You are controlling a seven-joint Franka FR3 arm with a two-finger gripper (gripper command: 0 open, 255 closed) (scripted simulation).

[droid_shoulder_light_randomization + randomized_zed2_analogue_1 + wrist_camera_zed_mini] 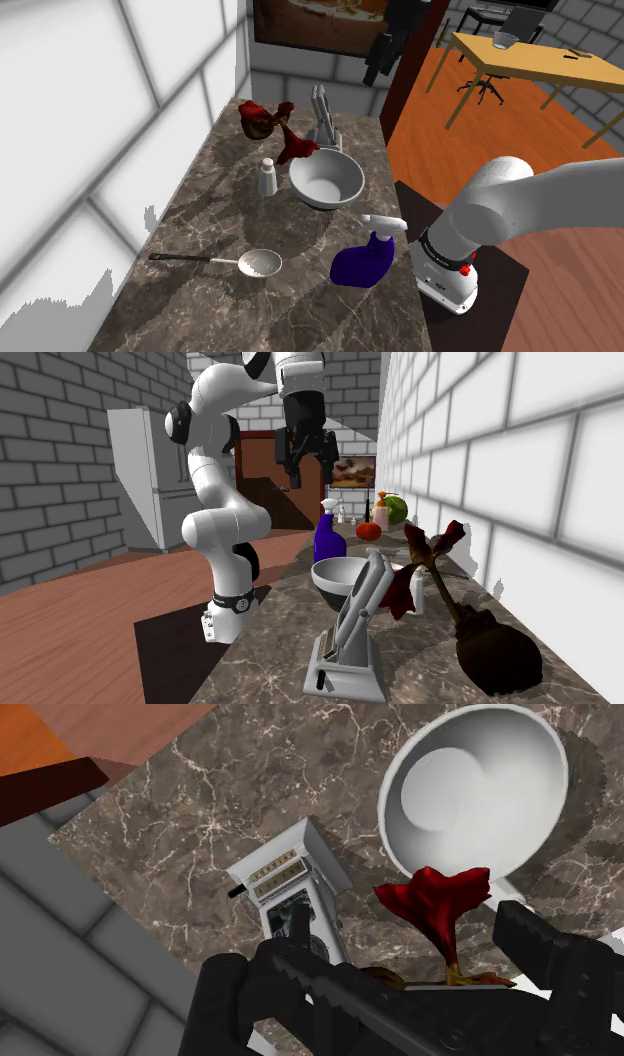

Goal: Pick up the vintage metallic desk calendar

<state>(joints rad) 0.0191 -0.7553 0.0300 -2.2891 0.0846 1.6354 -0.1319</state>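
The desk calendar point(322, 118), a grey metal stand with a slanted upright and small date windows, sits at the far end of the dark marble counter point(200, 300). In the second exterior view the calendar point(350, 627) stands nearest the camera. Through the wrist camera the calendar point(290, 884) lies below and slightly to one side of the fingers. My black gripper point(305, 474) hangs high above the counter, well clear of the calendar. The gripper point(410, 969) is open, with nothing between its fingers. In the shoulder view the gripper point(380, 55) hangs above the counter's far right corner.
A white bowl point(327, 180) sits just in front of the calendar. A red flower in a dark vase point(262, 120) stands beside it near the wall. A white shaker point(268, 177), a strainer spoon point(255, 263) and a blue spray bottle point(368, 255) are farther from the stand.
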